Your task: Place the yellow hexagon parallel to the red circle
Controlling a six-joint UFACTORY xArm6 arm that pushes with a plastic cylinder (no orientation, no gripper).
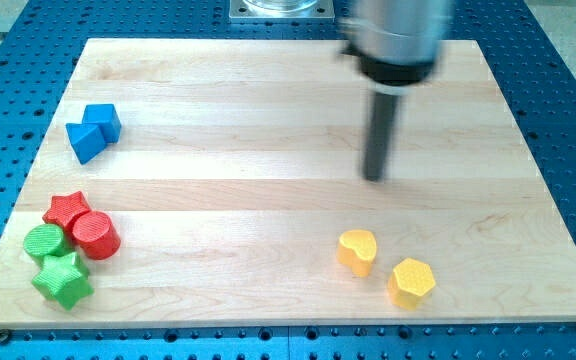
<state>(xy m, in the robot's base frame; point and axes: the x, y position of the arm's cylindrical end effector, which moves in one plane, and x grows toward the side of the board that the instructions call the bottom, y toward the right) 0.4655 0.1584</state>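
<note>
1. Arm: the dark rod hangs vertically from a grey cylindrical housing at the top edge of the pale wooden table [268, 120], right of centre. There is no gripper on this rig, so nothing opens or closes; the rod holds nothing.
2. My tip [373, 178] moves over bare board right of the table's centre, touching no block.
3. Yellow plastic hexagon block [412, 282]: near the bottom edge, toward the bottom right corner, well below the tip.
4. Yellow plastic heart block [358, 251]: just beside the hexagon on its upper left, a small gap between them.
5. Red plastic circle block [95, 235]: near the bottom left corner, far from the hexagon.
6. Touching or crowding the circle: red star block [66, 209], green circle block [44, 242], green star block [63, 279].
7. Two blue blocks near the left edge, touching: a cube [103, 121] and a wedge-like piece [84, 142].
</note>
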